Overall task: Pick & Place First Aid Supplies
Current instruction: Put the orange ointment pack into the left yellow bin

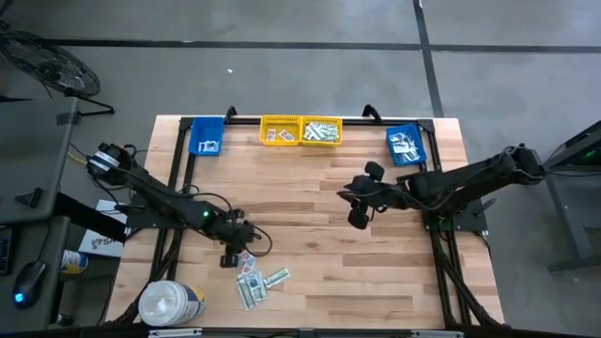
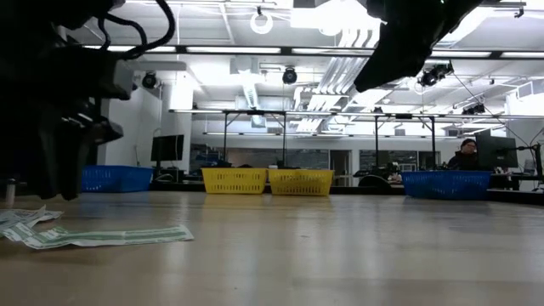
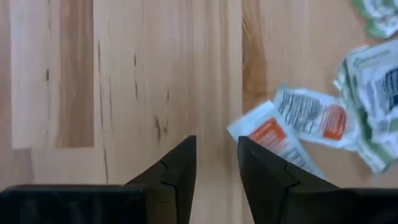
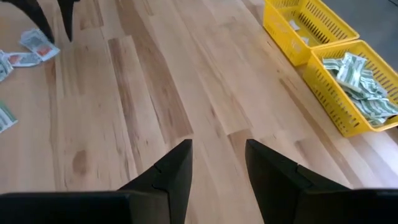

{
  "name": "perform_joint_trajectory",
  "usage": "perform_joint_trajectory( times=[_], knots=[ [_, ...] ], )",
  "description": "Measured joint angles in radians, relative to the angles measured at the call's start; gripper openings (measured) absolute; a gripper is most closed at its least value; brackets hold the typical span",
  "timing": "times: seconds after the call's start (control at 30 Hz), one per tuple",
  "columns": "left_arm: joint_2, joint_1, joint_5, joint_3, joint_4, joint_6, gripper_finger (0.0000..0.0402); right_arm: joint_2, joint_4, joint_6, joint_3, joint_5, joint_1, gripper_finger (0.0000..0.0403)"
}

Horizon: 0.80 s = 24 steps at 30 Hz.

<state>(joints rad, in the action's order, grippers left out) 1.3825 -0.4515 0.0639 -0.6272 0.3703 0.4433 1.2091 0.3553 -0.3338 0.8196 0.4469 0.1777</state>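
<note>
The left gripper (image 3: 216, 180) hangs close over the bare wood of the table (image 1: 319, 272), at the near left part, just beside the pile of first aid supplies (image 1: 255, 279). Its two dark fingers (image 3: 177, 171) stand a narrow gap apart and nothing is between them; in the left wrist view only plain wood shows in the gap. One white packet with an orange-red mark (image 3: 268, 134) lies just beside one of the fingertips, and I cannot tell if it touches it. More packets, white with red marks and pale green ones, lie a little further.

The right gripper (image 4: 217, 158) is above the middle of the table, well apart from the pile. Its fingers are also a moderate gap apart and hold nothing; only the wood shows between them.

The loose supplies lie on the table at the near left: long pale green strips (image 2: 110, 236) and smaller white squarish packets. A big white round tub (image 1: 171, 303) stands at the near left corner, close to them.

At the far edge are four bins in a row. The left blue bin (image 1: 207, 134) has one or two white packets inside. The first yellow bin (image 1: 280, 130) holds a few small packets, the second yellow bin (image 4: 356, 87) holds a heap of green-white strips. The right blue bin (image 1: 406, 145) holds several white packets.
</note>
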Motion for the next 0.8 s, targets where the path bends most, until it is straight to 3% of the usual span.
perform_joint_trajectory(
  times=[0.63,0.8],
  knots=[
    [0.06,-0.01,-0.008,0.0,-0.054,-0.132,0.0117,0.082,-0.001,-0.003,0.0,0.014,0.001,0.0142],
    [0.103,-0.03,0.045,-0.003,-0.07,-0.159,0.0117,0.082,-0.002,-0.004,0.0,0.016,0.001,0.0142]
  ],
)
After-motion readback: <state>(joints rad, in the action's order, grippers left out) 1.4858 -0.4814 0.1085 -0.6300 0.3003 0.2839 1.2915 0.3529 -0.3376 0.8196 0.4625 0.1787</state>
